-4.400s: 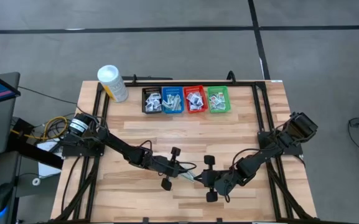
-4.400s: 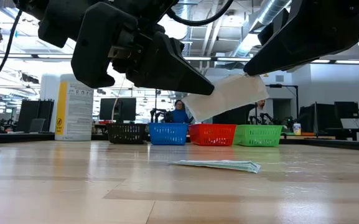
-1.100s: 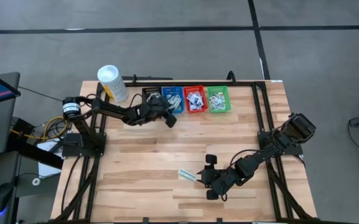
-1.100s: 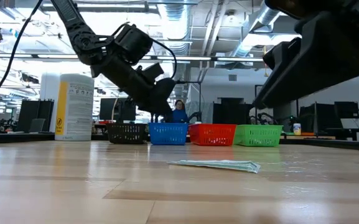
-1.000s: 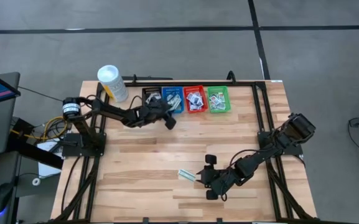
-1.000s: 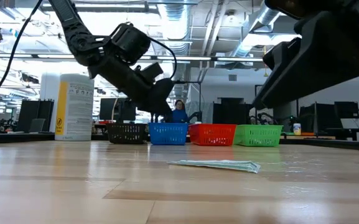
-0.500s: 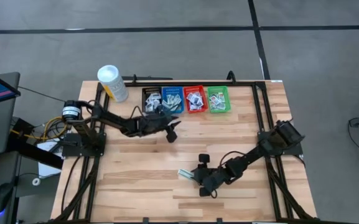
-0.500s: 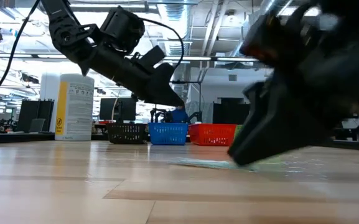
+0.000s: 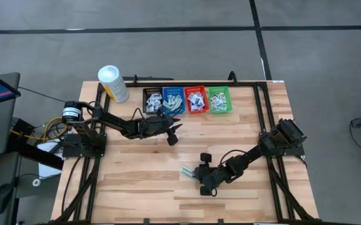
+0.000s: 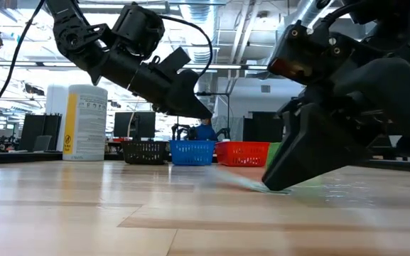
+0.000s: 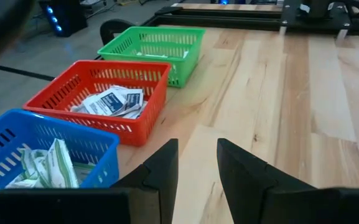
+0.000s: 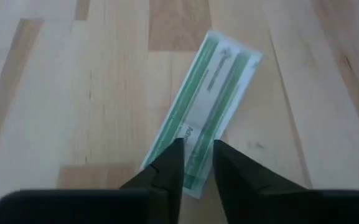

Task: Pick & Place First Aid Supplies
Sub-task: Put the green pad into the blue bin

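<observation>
1. Down in the lower middle of the high view, the right tool point(image 9: 199, 177) was low on the bench point(image 9: 136, 169), right at the near end of a pale-green strip point(image 12: 205, 99).
2. Its two dark fingers point(image 12: 167, 169) stood a little apart, one on each side of that end of the strip. The strip lay flat on the wood and did not look pinched yet.
3. To do this step well, I think the fingers should press close to the wood and slide under the thin edge before they squeeze, because a flat strip can slip away.
4. Then a slow, straight lift would keep the strip from bending or dropping.
5. The left tool point(image 9: 173, 129) hung in the upper middle of the high view, just in front of the blue basket point(image 9: 173, 100). Its fingers point(image 11: 160, 171) were open with nothing between them.
6. The black basket point(image 9: 152, 100), red basket point(image 9: 195, 99) and green basket point(image 9: 219, 99) sat in the same row, with small white packets point(image 11: 114, 101) already inside. A white tub point(image 9: 112, 83) stood at the upper left.
</observation>
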